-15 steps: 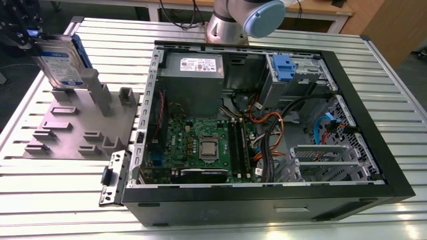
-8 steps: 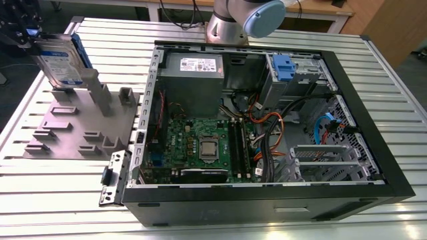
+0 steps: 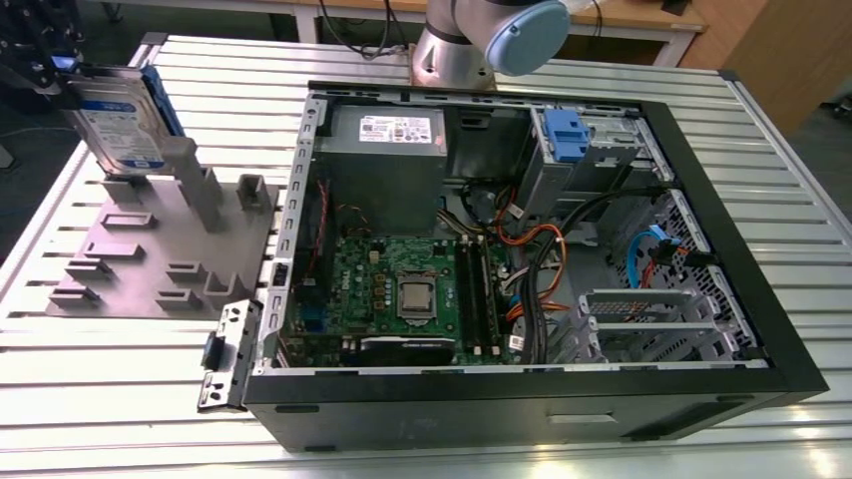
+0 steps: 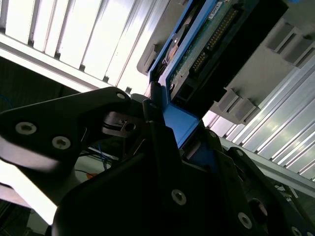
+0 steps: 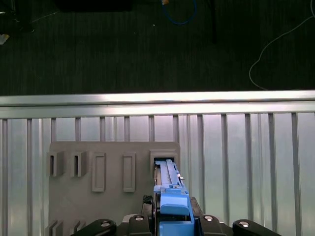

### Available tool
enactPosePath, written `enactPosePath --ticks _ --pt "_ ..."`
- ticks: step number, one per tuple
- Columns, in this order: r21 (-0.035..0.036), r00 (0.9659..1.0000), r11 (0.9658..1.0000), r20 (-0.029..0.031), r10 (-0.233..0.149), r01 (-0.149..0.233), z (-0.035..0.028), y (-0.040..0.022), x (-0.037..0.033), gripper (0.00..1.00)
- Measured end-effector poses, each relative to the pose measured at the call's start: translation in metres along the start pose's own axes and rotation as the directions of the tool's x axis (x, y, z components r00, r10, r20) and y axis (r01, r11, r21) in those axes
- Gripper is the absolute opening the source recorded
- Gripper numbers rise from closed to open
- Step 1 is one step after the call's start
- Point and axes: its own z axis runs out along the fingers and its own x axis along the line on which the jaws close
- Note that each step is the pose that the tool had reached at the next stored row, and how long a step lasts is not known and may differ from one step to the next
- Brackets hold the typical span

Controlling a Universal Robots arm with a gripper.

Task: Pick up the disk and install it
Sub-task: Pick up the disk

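Gripper clamped on the disk's blue carrier edge. Disk upright at grey rack, left of open PC case. Judgement: keep it vertical and draw straight along the slot.

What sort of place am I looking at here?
Probably a robotics lab or test bench for computer assembly: an opened computer case lies on a slotted aluminium table, and the gripper holds the disk at a grey fixture beside the case.
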Motion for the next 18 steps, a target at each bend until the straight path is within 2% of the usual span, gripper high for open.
enactPosePath --ticks 2,18 --pt "0.0 1.0 1.0 0.0 0.0 0.0 -0.0031 0.0 -0.0001 0.36" --pt "-0.0001 1.0 1.0 0.0004 0.0 0.0 -0.0042 0.0001 -0.0001 0.36"
